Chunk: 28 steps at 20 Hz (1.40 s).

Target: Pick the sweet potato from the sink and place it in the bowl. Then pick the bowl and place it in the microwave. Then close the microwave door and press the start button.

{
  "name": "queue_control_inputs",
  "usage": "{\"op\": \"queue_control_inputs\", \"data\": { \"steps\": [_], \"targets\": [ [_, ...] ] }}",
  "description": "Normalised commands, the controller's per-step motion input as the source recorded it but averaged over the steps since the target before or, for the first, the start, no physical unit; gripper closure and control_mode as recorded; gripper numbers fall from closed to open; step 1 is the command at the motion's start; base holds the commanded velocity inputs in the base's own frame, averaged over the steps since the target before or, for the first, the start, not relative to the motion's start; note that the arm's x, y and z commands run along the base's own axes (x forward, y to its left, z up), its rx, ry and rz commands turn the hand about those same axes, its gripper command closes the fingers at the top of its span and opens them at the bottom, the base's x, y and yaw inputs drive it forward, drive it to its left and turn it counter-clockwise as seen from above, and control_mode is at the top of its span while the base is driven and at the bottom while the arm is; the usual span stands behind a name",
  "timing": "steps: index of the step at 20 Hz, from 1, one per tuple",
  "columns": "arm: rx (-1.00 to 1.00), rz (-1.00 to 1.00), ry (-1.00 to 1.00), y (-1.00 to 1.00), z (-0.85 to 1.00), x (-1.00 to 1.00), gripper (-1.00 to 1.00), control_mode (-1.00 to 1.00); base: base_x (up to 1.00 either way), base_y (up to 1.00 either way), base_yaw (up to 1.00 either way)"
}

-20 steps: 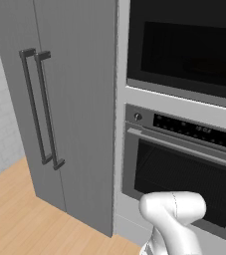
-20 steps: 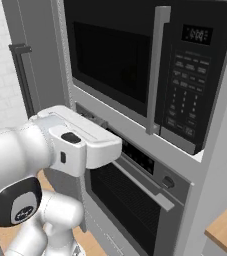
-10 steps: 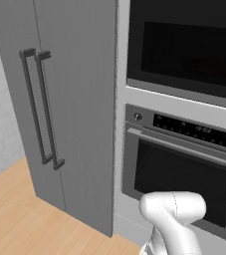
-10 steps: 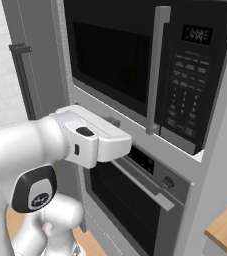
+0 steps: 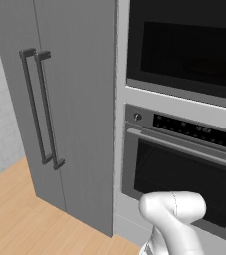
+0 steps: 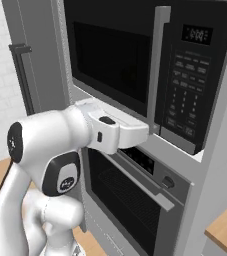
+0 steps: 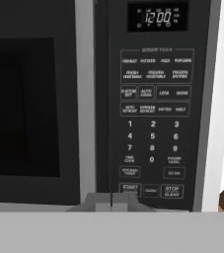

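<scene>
In the left base view we see the lower part of the microwave door (image 5: pixel 184 47), dark window and all, lying flush above the oven (image 5: pixel 176 172), with a tall grey cabinet (image 5: pixel 69 99) to the left; this suggests the door is already shut. In the right base view the microwave (image 6: pixel 135 65) faces us with its door closed behind the vertical handle (image 6: pixel 155 65), and the arm reaches toward the lower edge of the control panel (image 6: pixel 187 95); the gripper itself is hidden behind the wrist. In the hand view the gripper (image 7: pixel 111 201) sits at the bottom, its fingertips drawn together with hardly a gap and nothing between them, just below the start button (image 7: pixel 130 188), beside the stop button (image 7: pixel 171 190). The sweet potato and the bowl we cannot see; we judge that they are inside, behind the dark window. What remains, in our judgement, is only the press on start.
</scene>
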Motion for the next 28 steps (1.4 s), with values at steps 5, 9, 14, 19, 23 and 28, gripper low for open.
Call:
{"op": "queue_control_inputs", "data": {
  "steps": [5, 9, 14, 19, 23, 28],
  "targets": [
    [0.0, 0.0, 0.0, -0.34, 0.0, 0.24, 1.0, -1.0, 0.0, 0.0, 0.0],
    [0.0, 0.0, 0.0, -0.2, -0.01, 0.04, 1.0, -1.0, 0.0, 0.0, 0.0],
    [0.0, 0.0, -0.02, -0.22, -0.06, 0.0, 1.0, -1.0, 0.0, 0.0, 0.0],
    [0.0, 0.0, -0.02, -0.14, -0.26, 0.0, 1.0, -1.0, 0.0, 0.0, 0.0],
    [0.0, 0.0, 0.0, -0.03, -0.33, 0.0, 1.0, -1.0, 0.0, 0.0, 0.0],
    [0.0, 0.0, -0.02, 0.0, -0.21, 0.08, 1.0, -1.0, 0.0, 0.0, 0.0]
  ]
}}
